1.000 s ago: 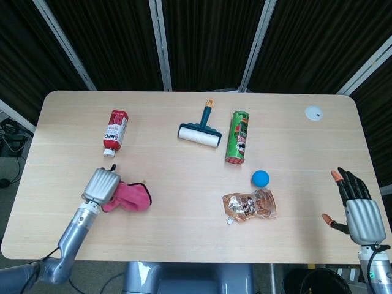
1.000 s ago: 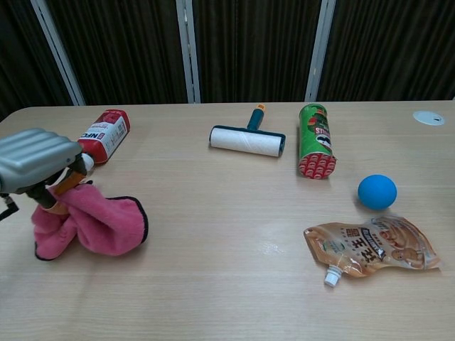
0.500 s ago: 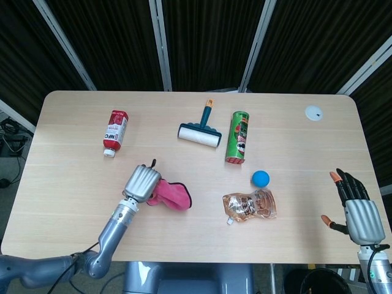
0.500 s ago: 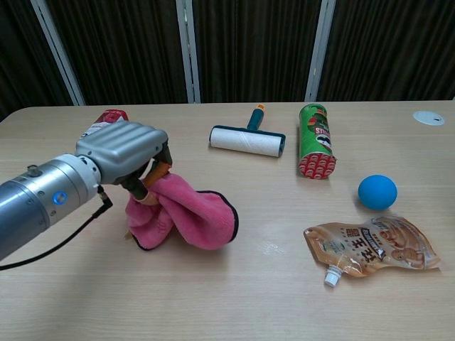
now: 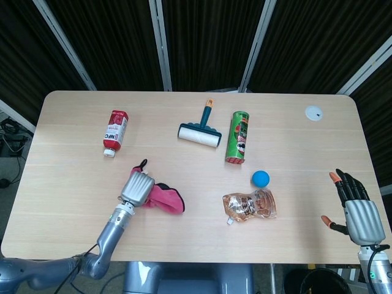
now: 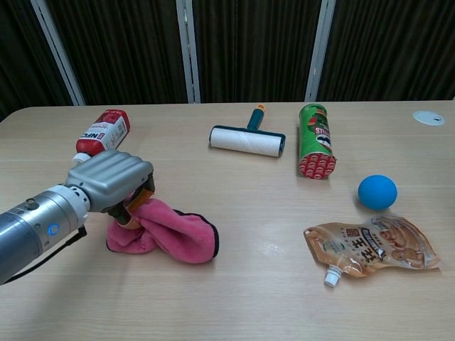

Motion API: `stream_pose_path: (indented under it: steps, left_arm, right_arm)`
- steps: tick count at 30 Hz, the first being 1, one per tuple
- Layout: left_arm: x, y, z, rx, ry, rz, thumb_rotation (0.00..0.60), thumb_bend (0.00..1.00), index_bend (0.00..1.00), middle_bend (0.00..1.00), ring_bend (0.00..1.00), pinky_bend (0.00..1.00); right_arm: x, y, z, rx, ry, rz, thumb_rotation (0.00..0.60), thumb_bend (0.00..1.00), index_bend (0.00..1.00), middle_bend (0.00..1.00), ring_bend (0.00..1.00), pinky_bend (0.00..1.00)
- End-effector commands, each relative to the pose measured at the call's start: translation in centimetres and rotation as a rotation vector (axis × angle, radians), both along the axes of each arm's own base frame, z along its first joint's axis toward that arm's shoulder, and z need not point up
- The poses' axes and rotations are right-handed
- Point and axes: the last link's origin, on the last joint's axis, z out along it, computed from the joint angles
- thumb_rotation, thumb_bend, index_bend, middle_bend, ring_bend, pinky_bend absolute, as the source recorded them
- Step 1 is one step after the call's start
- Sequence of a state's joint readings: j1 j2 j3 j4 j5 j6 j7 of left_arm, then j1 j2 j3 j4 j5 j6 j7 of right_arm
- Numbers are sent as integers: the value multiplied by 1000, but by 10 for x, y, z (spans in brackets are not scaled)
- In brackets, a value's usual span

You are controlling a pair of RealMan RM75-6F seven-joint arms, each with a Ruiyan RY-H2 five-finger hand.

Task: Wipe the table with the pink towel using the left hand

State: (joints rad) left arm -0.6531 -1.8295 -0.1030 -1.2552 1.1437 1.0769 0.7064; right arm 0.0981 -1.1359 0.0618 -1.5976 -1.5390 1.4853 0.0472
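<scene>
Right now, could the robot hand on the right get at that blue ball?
Probably yes. The right robot hand is open and holds nothing, and bare table lies between it and the blue ball. Only the snack pouch sits nearby, beside the ball rather than across the path.

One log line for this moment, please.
step: wiping | left hand: holds pink towel on table | right hand: open, idle

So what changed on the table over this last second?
The left hand, gripping the pink towel, dragged it toward the table's middle, then pulled it partway back to the left and nearer the front edge. It kept hold throughout. The right hand stayed open at the right edge. The red bottle, lint roller, green can, blue ball and pouch did not move.
</scene>
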Motion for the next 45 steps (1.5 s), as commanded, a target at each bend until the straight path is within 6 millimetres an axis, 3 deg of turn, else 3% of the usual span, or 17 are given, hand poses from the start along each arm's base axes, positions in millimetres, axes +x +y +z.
stream_pose_path:
  steps: [1,10,14,21,28,37,41,45]
  left_arm:
    - [-24,4,14,28,11,57,600,372,821,662,582,562]
    - [-81,0,48,64,40,165,600,373,822,662,582,563]
    - [-85,-1,57,61,23,171,600,372,822,662,582,562]
    - [-64,-9,47,13,-26,134,600,372,821,662,582,563]
    - [-21,-32,10,-75,-94,82,600,373,822,662,582,562]
    - [30,-35,-18,-79,-130,26,600,372,822,663,582,563]
    - [23,-21,-16,-23,-111,35,600,375,822,663,582,563]
    - [3,-3,-7,33,-75,84,600,376,821,663,582,563]
  right_arm:
    - [0,0,-1,3,5,1,600,92,0,0,0,99]
    - [2,0,-5,12,15,2,600,92,0,0,0,99]
    - [3,0,-7,17,15,-1,600,92,0,0,0,100]
    - [5,-2,-9,19,21,7,600,92,0,0,0,99]
    - [4,-2,-7,15,13,6,600,91,0,0,0,99]
    - [2,-1,-4,2,-1,0,600,92,0,0,0,99]
    - [1,-1,-1,-4,-5,5,600,93,0,0,0,99]
    - [0,0,0,-6,-8,2,600,93,0,0,0,99]
